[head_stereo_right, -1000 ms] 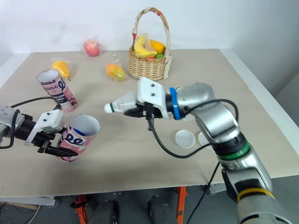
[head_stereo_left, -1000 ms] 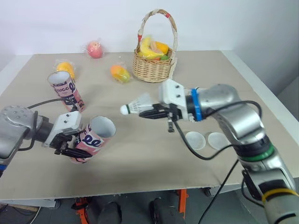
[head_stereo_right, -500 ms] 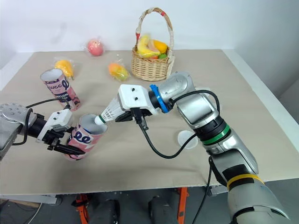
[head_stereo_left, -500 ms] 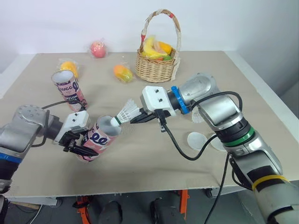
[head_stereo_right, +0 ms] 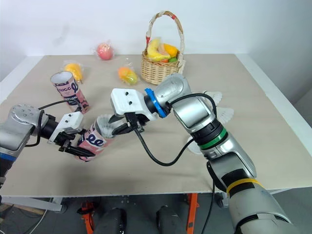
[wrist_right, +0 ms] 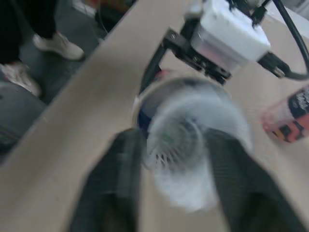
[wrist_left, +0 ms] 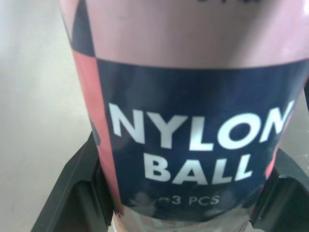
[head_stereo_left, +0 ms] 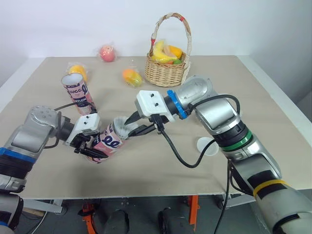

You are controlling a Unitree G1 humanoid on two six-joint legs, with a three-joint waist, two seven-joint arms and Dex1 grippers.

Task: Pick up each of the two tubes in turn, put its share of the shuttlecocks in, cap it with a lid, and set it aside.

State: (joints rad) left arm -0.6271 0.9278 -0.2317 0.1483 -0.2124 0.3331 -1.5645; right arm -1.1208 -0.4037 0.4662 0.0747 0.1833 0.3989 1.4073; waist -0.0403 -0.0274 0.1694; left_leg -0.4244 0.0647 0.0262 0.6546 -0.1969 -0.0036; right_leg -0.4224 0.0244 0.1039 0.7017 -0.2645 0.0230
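Our left tool clamps the pink tube near its base and holds it tilted above the counter, with the open mouth facing our right tool. That tool has let go of the shuttlecock's white skirt, with the cork end already inside the mouth.

To do this well, we judge that the shuttlecock's axis should stay in line with the tube's. We push straight in until the skirt clears the rim. The left tool should hold steady so the rim does not snag the feathers.

The tube is pink with a dark blue panel that reads "NYLON BALL" and "3 PCS" in white. It is probably thin card, so a hard squeeze could dent it. The second tube stands upright, well apart.
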